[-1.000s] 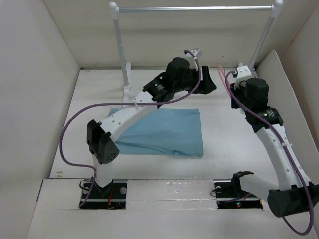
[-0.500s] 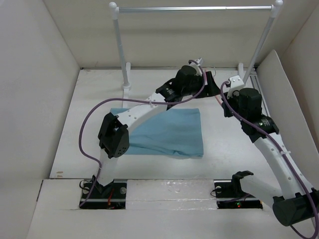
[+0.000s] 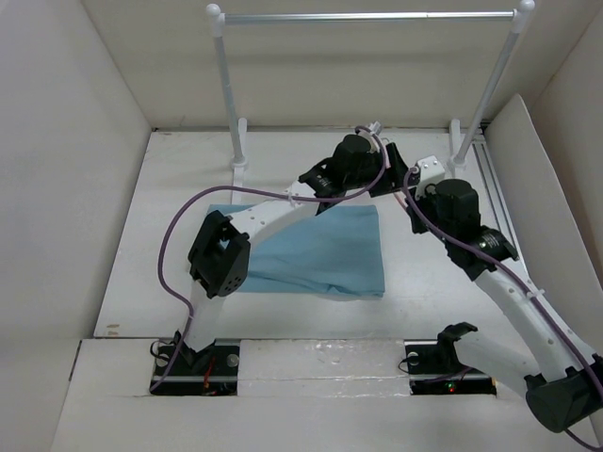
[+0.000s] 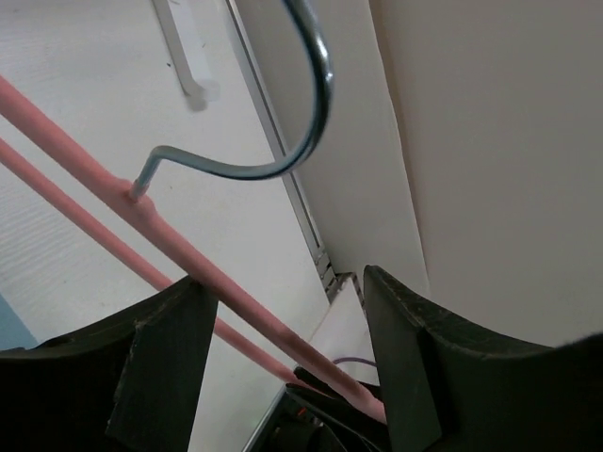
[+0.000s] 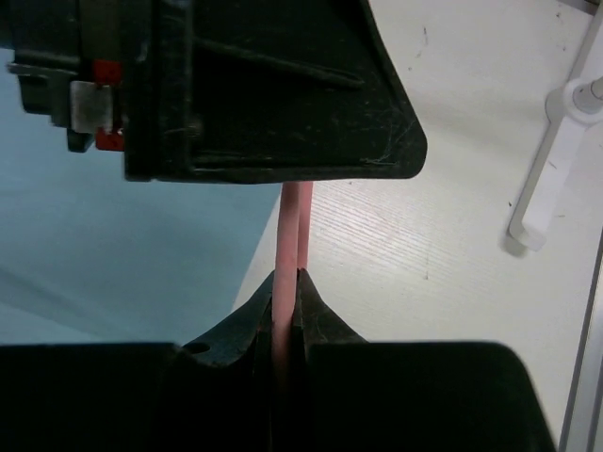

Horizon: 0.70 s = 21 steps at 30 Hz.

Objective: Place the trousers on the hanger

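Converging: left gripper [image 4: 283, 330] has swung right to meet the right gripper [image 5: 287, 275], which is clamped on the pink hanger [image 4: 141, 202]. Left fingers are spread wide astride its bars, unclamped. Handover likely next. Trousers [image 3: 320, 250] lie folded on the table [image 3: 188, 179], untouched.

No text, label, brand, number or sign can be read on anything here.
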Tool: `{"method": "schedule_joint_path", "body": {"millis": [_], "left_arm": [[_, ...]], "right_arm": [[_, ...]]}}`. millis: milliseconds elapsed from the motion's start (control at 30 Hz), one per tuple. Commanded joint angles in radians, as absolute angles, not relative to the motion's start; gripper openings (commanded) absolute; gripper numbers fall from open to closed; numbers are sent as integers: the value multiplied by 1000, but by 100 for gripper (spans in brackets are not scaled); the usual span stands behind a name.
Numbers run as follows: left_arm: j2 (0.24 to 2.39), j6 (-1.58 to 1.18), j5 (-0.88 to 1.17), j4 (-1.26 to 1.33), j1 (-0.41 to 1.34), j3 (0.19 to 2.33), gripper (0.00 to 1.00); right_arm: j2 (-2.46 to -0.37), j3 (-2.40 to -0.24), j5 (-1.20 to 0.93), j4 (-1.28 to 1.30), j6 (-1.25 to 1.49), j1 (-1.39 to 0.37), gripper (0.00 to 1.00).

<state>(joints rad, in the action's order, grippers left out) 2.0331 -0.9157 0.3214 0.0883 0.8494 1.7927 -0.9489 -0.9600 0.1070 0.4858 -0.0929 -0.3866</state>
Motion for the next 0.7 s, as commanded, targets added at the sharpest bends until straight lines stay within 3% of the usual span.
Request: {"method": "schedule_joint_path", "body": {"millis": [0, 33, 100, 133, 167, 300, 333, 367, 400, 467, 667], "left_arm": [[2042, -945, 365, 120, 851, 1847, 58], [2045, -943, 368, 117, 851, 1844, 54], [2039, -942, 365, 109, 851, 1818, 27], [2031, -940, 367, 104, 851, 1807, 8], [2028, -939, 368, 98, 851, 1799, 3], [2016, -931, 388, 71, 851, 1766, 0], [2008, -933, 391, 78, 851, 1753, 0], [2003, -937, 397, 92, 851, 1738, 0], [1997, -942, 400, 106, 851, 1695, 0], [1977, -951, 408, 161, 851, 1646, 0], [1905, -1006, 439, 356, 851, 1385, 0]], "right_arm": [[-933, -934, 176, 400, -77, -440, 0], [-931, -930, 184, 402, -72, -449, 0], [-937, -923, 227, 413, -66, -463, 0], [-939, -920, 247, 431, -60, -474, 0], [-945, -922, 264, 442, -58, -474, 0], [-948, -920, 327, 527, -55, -492, 3], [-942, -920, 315, 563, -46, -492, 14], [-933, -911, 293, 574, -46, -492, 41], [-911, -908, 222, 586, -45, -492, 53], [-897, -919, 143, 653, -32, -483, 67], [-845, -954, -107, 790, -40, -398, 72]]}}
